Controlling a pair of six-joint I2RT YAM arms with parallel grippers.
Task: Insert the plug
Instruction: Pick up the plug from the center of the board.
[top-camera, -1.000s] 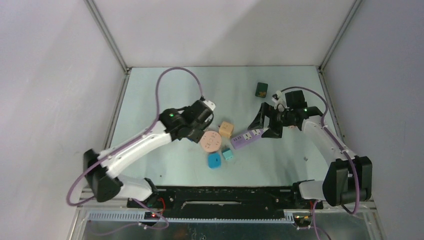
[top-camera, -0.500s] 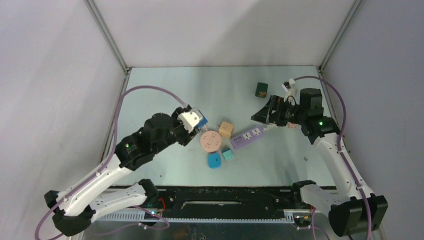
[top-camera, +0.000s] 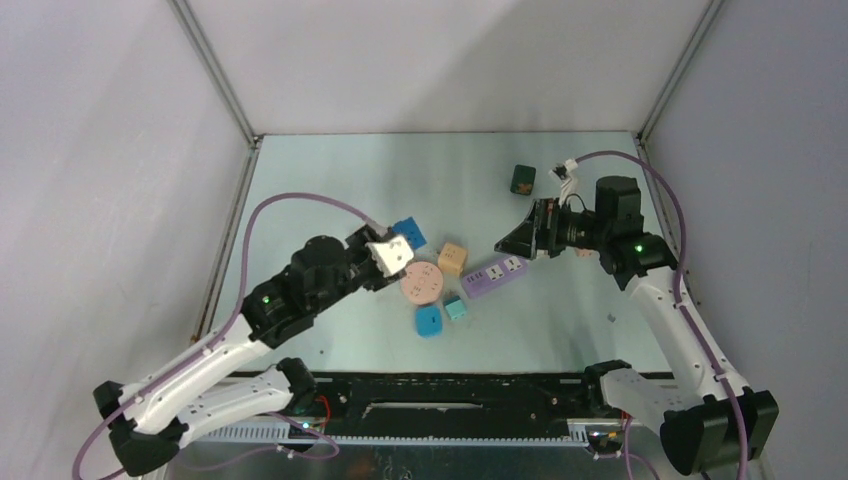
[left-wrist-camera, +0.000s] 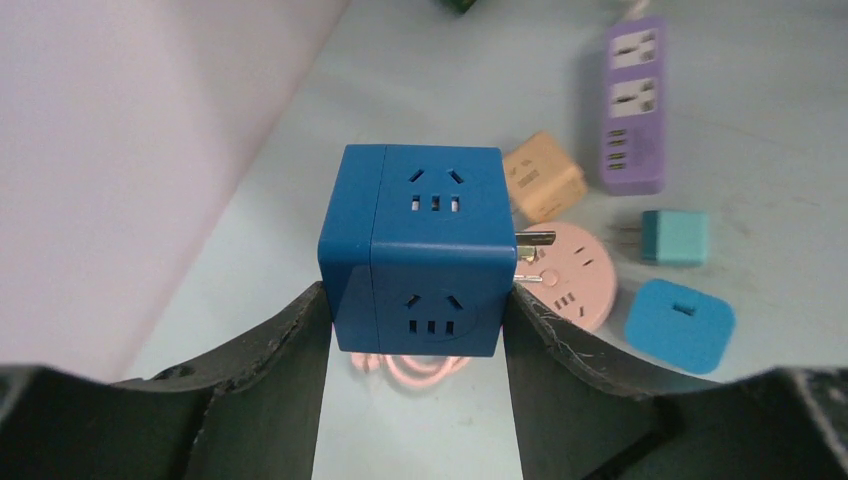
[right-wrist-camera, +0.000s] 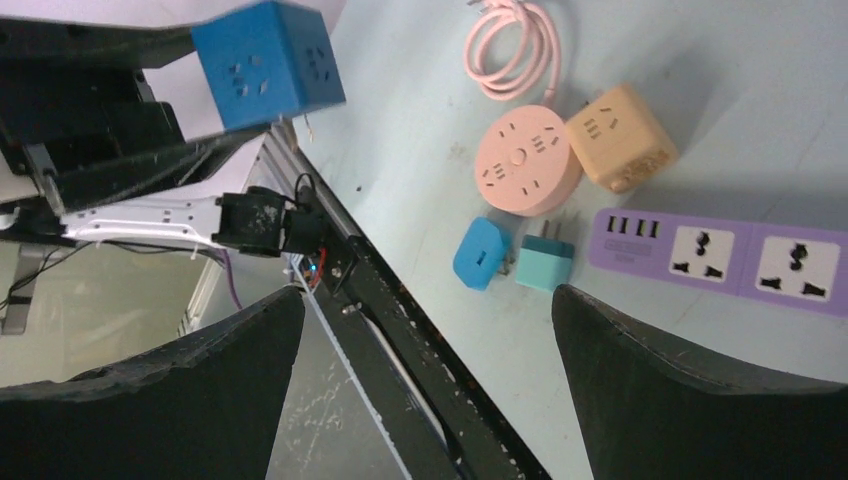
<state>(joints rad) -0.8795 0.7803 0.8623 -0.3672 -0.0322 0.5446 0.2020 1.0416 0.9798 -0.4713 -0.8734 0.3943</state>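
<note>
Left gripper (left-wrist-camera: 418, 312): clenched on the blue socket cube (left-wrist-camera: 420, 240), one finger on each side of its lower half. The cube is held off the table (top-camera: 330, 180), up-left of the pink round socket (top-camera: 421, 283) in the top view.

Cube: solid blue, with a seam down the left part. Two faces show a five-hole outlet each. Metal prongs stick out of the side toward the right in the left wrist view. The gripped faces are hidden by the fingers.

Right gripper (right-wrist-camera: 425, 295): released, fingers wide apart, nothing between them. In the top view it sits at the right end of the purple power strip (top-camera: 494, 274); contact can't be made out.

Strip lies flat, with two universal outlets and a USB row facing up. Its right end is cut off in the right wrist view.

On the table:
- tan cube (top-camera: 453, 259), just up-right of the pink socket
- teal adapter (top-camera: 456, 308) beside a blue flat adapter (top-camera: 429, 321), both below the pink socket
- dark green block (top-camera: 522, 179), well apart near the back
- pink cable coil (right-wrist-camera: 515, 45), partly hidden under the cube in the left wrist view
</note>
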